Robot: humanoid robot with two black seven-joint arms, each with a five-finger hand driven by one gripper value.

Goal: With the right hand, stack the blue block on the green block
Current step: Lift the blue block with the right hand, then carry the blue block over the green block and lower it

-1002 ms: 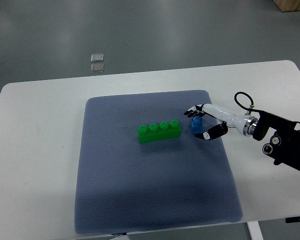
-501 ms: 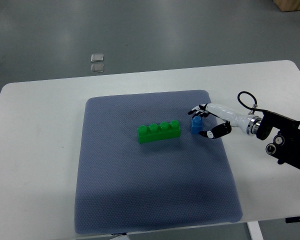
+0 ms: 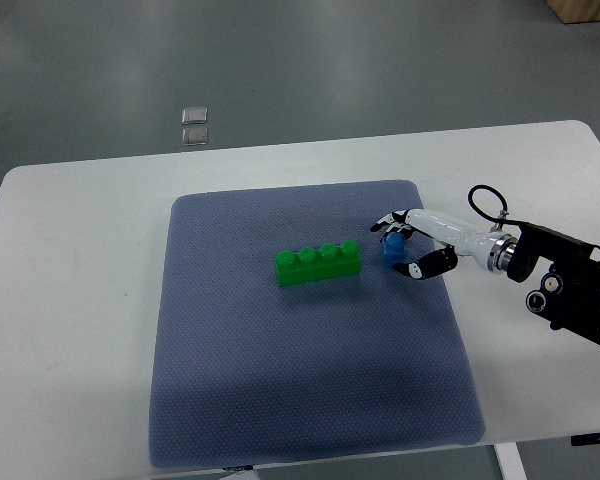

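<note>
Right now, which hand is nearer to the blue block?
The right hand: its fingers curl around the blue block, which stands on the mat just right of the green block. The left hand is not in view.

A grey-blue mat point(image 3: 310, 400) covers the white table point(image 3: 70, 300); two small clear squares point(image 3: 194, 125) lie on the floor beyond.

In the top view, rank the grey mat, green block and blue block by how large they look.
1. grey mat, by far the largest.
2. green block, a four-stud bar.
3. blue block, smallest, partly hidden by the right hand.
</note>
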